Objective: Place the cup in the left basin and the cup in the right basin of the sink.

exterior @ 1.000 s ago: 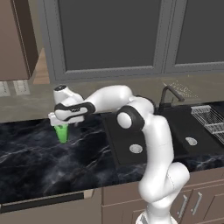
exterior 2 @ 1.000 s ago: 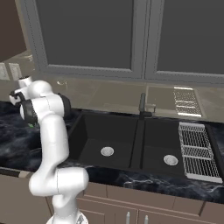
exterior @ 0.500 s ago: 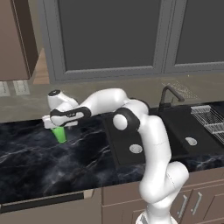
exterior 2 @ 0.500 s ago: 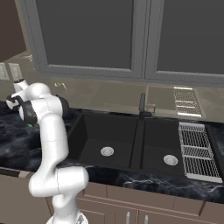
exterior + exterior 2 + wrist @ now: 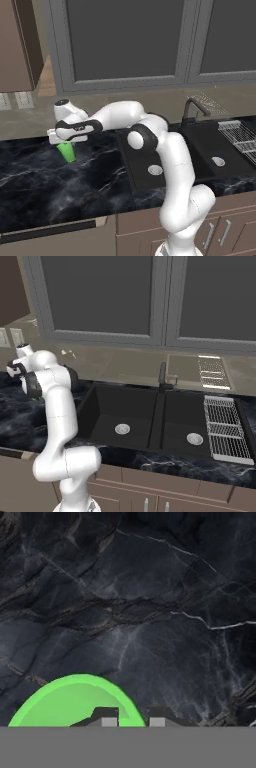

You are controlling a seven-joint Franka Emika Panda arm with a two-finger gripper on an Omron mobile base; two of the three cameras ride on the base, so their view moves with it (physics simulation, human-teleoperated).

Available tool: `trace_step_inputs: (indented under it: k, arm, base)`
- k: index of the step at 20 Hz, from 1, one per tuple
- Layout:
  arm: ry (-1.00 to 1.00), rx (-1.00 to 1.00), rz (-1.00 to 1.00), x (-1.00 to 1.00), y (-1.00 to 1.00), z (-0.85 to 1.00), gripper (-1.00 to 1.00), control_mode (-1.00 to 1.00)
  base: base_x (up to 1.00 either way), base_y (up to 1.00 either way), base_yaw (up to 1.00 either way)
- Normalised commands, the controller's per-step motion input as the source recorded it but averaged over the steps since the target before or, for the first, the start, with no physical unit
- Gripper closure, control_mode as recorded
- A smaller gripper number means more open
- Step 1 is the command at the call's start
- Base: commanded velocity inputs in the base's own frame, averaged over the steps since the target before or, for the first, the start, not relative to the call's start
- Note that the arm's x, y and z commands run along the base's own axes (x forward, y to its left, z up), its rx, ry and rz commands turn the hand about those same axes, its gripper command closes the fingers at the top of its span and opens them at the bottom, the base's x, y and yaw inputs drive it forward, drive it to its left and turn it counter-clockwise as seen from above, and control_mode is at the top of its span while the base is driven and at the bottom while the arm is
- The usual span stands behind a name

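Arm reaches far left over the black marble counter, gripper right above the green cup. In the hand view the fingertips sit close together at the cup's rim, one apparently inside it; can't tell if they're clamped on it. Cup is well left of the sink; left basin and right basin are both off to the right.

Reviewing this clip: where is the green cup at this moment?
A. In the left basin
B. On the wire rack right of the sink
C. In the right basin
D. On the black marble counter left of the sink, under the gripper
D: the green cup is over the marble counter directly beneath the gripper, well left of the sink, whose basins hold only drains.
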Motion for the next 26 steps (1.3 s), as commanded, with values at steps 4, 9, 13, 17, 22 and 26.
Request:
trace_step_inputs:
  k: [4, 9, 13, 17, 22, 26]
  arm:
    - [0.07, -0.04, -0.06, -0.42, -0.25, -0.39, 1.0, -1.0]
    - [0.13, -0.02, -0.06, -0.5, -0.71, -0.09, 1.0, -1.0]
    - [0.12, 0.0, -0.04, -0.52, -0.91, 0.12, 1.0, -1.0]
    - [0.02, 0.0, 0.0, -0.56, -0.84, 0.39, 1.0, -1.0]
    - [-0.01, 0.0, 0.0, -0.47, -0.81, 0.47, 1.0, -1.0]
    - [-0.12, 0.0, 0.0, -0.45, -0.78, 0.37, 1.0, -1.0]
  base:
    - [0.0, 0.0, 0.0]
    - [0.0, 0.0, 0.0]
    - [0.0, 0.0, 0.0]
    - [0.0, 0.0, 0.0]
    - [0.0, 0.0, 0.0]
    - [0.0, 0.0, 0.0]
